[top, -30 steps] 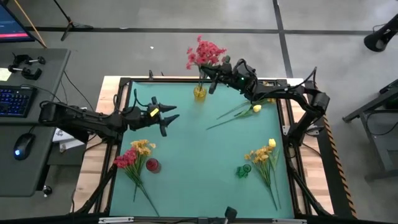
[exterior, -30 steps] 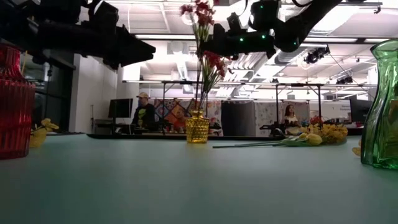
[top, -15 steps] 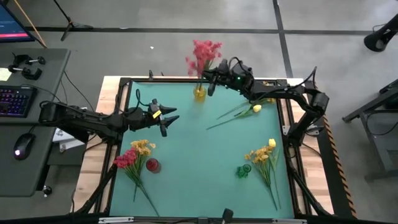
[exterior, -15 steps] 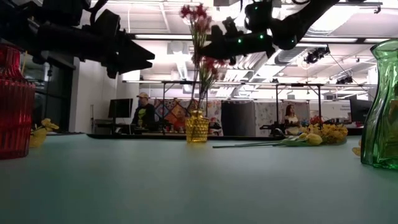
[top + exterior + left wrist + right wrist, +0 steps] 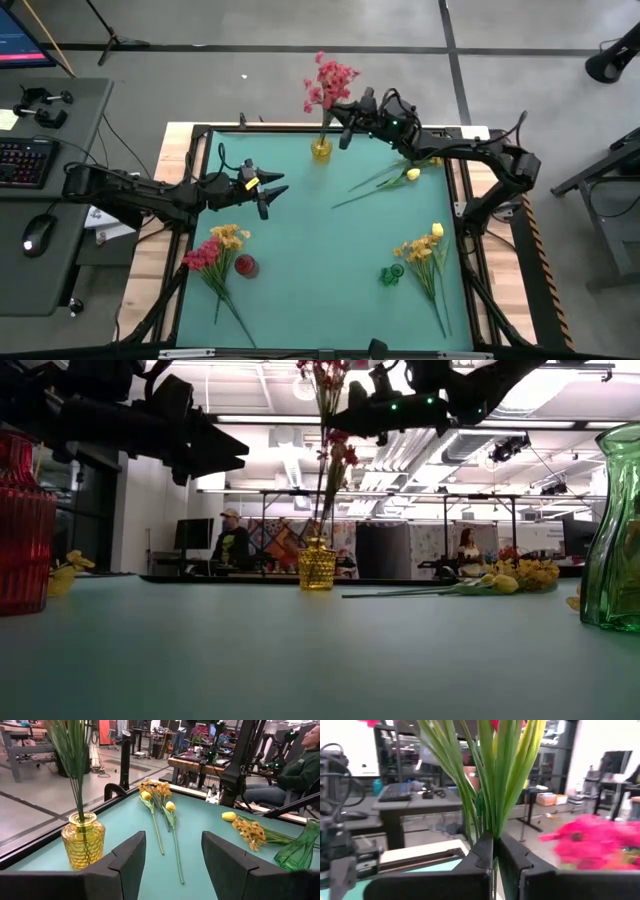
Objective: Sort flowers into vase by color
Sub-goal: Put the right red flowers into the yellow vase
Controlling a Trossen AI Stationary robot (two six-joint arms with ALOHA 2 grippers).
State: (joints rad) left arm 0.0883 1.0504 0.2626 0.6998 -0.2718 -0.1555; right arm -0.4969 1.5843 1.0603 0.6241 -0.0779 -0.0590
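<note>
A spray of red-pink flowers [image 5: 330, 80] stands upright with its stems' lower ends in the yellow vase [image 5: 320, 150] at the table's far edge. My right gripper [image 5: 343, 112] is shut on its stems, high above the vase. Over the table's left part my left gripper [image 5: 275, 190] hangs open and level with nothing between its fingers. On the table lie yellow tulip buds [image 5: 410, 175], an orange-yellow bunch [image 5: 420, 250], and a mixed red-pink and orange-yellow bunch [image 5: 212, 250]. My right gripper pinches the bundle of green stems [image 5: 492, 820] between its two fingers, below the blossoms and well above the vase's mouth. The fingers come in about level from the table's right and lie across the stems. The spray stands nearly upright, its lower ends [image 5: 320, 530] in the yellow vase.
A red vase [image 5: 245, 265] stands near left beside the mixed bunch, a green vase [image 5: 392, 273] near right beside the orange-yellow bunch. The table's middle [image 5: 310, 240] is bare green mat. People sit beyond the table in the room.
My right gripper has gone up a little, still shut on the stems, and the red-pink spray has risen with it and swayed, its lower ends staying in the yellow vase. My left gripper has rolled slightly in place.
</note>
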